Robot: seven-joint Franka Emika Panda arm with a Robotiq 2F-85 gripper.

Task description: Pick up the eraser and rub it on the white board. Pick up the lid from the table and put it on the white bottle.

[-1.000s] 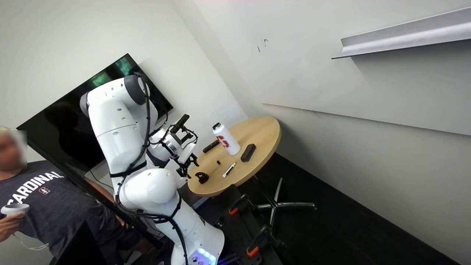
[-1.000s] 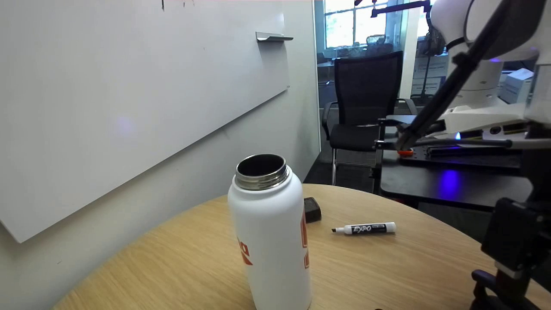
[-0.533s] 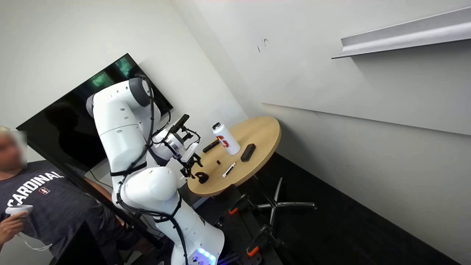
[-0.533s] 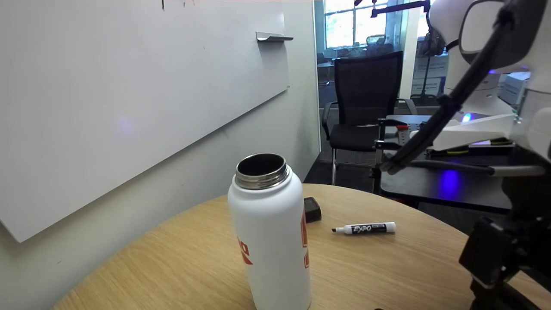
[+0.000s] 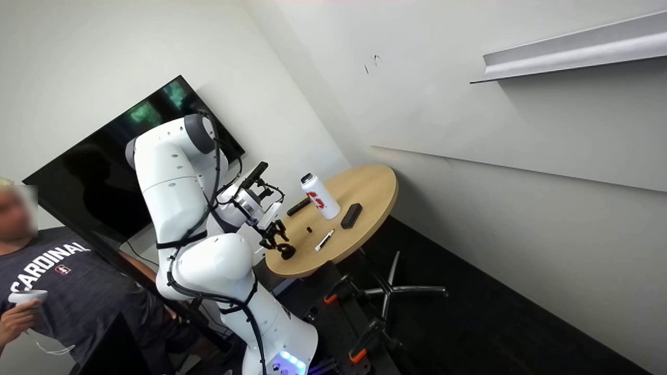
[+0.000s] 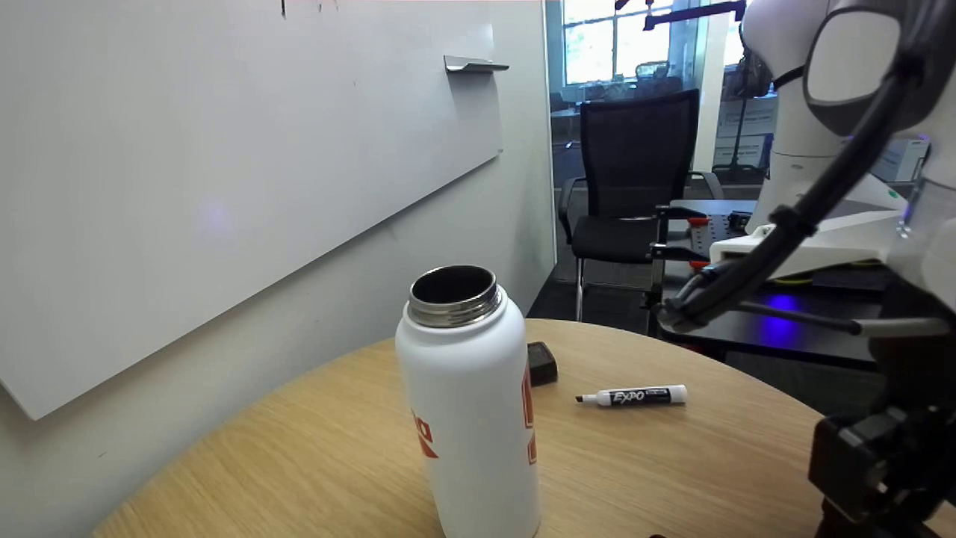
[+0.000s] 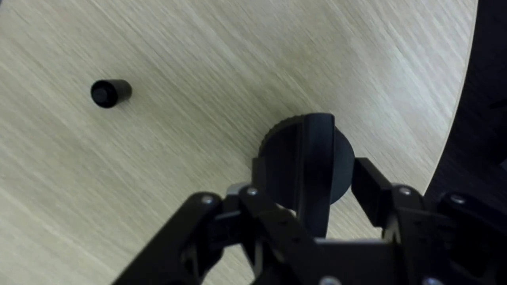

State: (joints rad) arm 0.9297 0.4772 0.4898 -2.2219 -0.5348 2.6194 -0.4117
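White bottle [image 6: 472,418] uncapped, white board [image 5: 432,114] marked, lid [image 7: 311,160] between spread jaws

Progress: eraser [image 5: 351,216] lies loose on the wooden table [image 5: 367,179]; dark scribbles [image 5: 375,60] show on the white board, so rubbing looks undone or unfinished. Lid is on the table near its edge, well apart from the bottle. Gripper [image 7: 309,174] jaws stand wide apart, a finger on each side of the lid; no grip visible, contact can't be told. Step in hand reads as the lid pick, seemingly ahead of the eraser. Left, probably: grip, lift, place on the bottle, plus the rubbing.

Views: only the wrist view makes the straddle clear, with the lid's strap handle [image 7: 318,166] between the fingers and a small black cylinder [image 7: 111,93] off to one side. No bottle, eraser or board there. In an exterior view the bottle's threaded metal neck [image 6: 455,310] shows bare, but eraser [image 6: 544,364] is partly hidden behind the bottle and lid can't be made out. Marker [image 5: 324,240] shows in both exterior views, not at the wrist.
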